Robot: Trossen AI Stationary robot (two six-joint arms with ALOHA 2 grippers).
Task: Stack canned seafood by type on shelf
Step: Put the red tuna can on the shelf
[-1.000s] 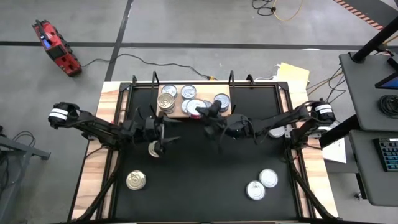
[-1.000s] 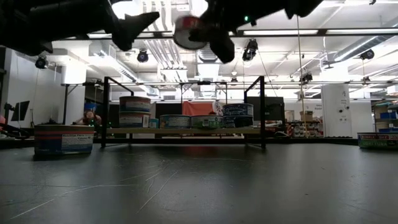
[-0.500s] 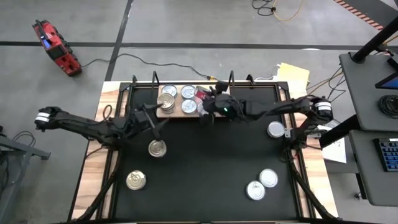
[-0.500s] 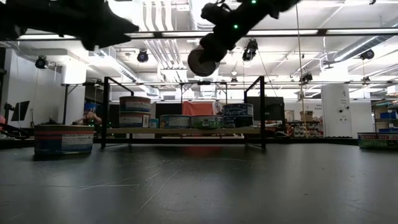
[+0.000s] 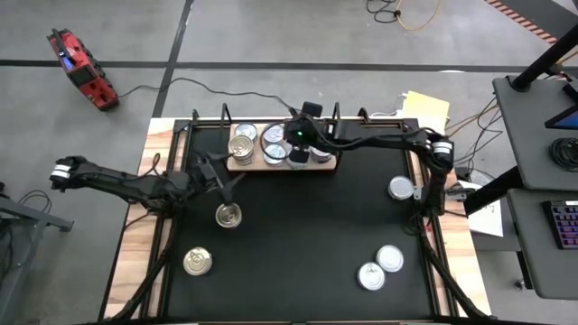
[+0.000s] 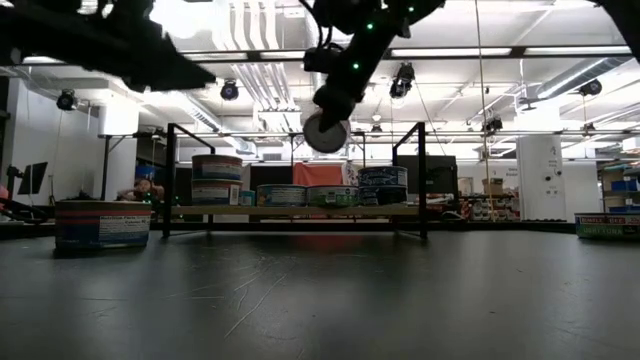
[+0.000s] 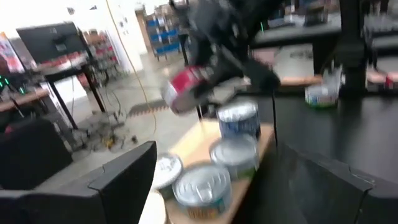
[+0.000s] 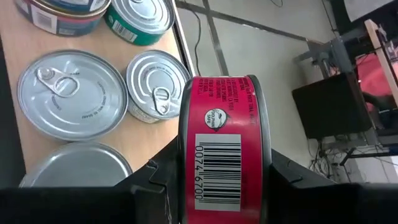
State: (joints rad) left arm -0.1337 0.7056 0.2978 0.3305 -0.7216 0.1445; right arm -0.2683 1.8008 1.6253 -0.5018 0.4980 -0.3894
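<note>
While between fingers (image 8: 155,177), can (image 8: 221,146) tilts.

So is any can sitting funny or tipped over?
Yes, one: the red-labelled can is turned on its edge, pinched in the right end effector up in the air above the shelf. The cans on the shelf all sit flat.

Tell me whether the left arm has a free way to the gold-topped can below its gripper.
Probably yes: the left gripper is open, the gold-topped can stands alone on bare table, and the right gripper is over the shelf.
</note>
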